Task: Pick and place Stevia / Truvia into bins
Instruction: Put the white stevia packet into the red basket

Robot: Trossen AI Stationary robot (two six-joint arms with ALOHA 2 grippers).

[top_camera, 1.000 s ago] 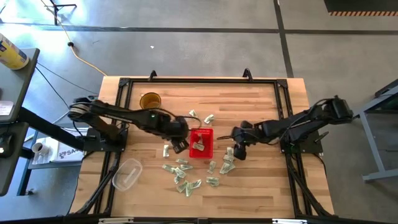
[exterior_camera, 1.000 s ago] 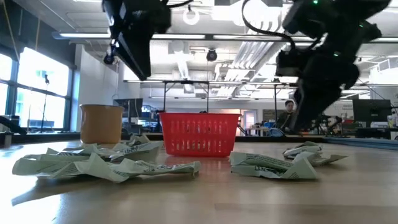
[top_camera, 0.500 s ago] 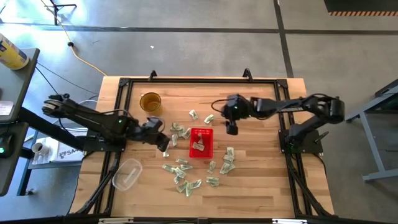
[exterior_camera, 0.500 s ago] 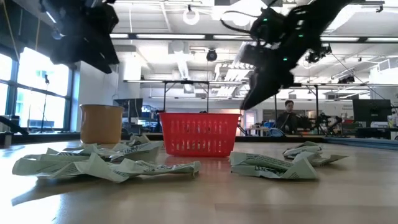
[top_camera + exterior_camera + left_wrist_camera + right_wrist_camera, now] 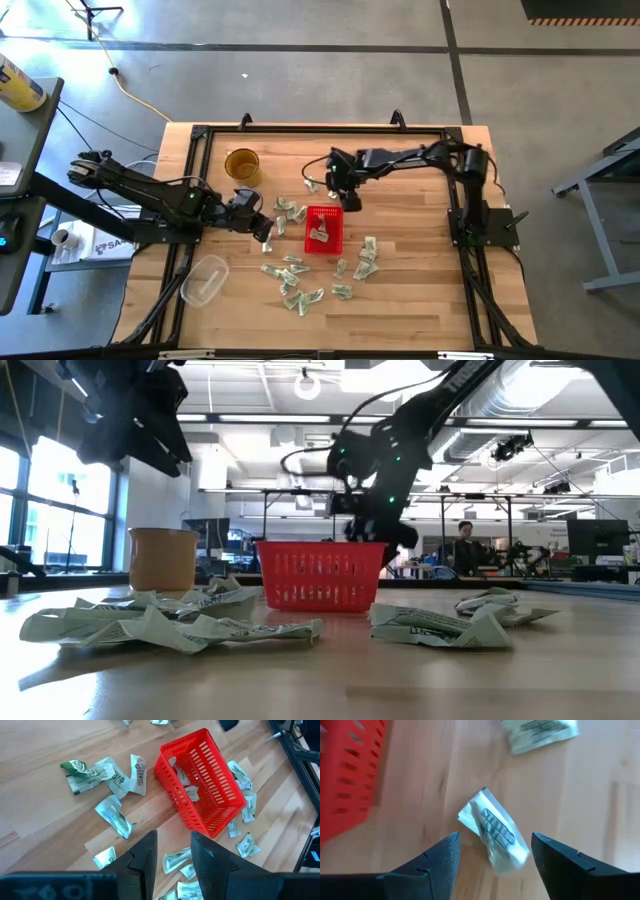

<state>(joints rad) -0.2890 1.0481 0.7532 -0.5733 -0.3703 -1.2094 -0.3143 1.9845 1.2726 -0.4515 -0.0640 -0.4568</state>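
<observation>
Since half a second ago the right arm has swung from behind and right of the red basket (image 5: 323, 229) to its far edge, while the left arm has stayed put on the basket's left.

Nearest the table's front edge, a loose scatter of Stevia sachets (image 5: 292, 278) lies in front of the basket, with a clear plastic tub (image 5: 204, 279) well off to the basket's front left. More sachets (image 5: 365, 256) sit at the basket's front right. A couple of sachets rest inside the basket itself. Left of the basket the left gripper (image 5: 266, 231) hangs above the wood, its fingers (image 5: 210, 862) a narrow gap apart and holding nothing. A few more sachets (image 5: 291, 211) lie just left of the basket.

Just beyond the basket's far right corner the right gripper (image 5: 349, 195) hovers over a single crumpled sachet (image 5: 495, 833), fingers (image 5: 442, 865) spread wide on either side of it and not touching it. Farther back and left of the basket stands an amber cup (image 5: 241, 163).
</observation>
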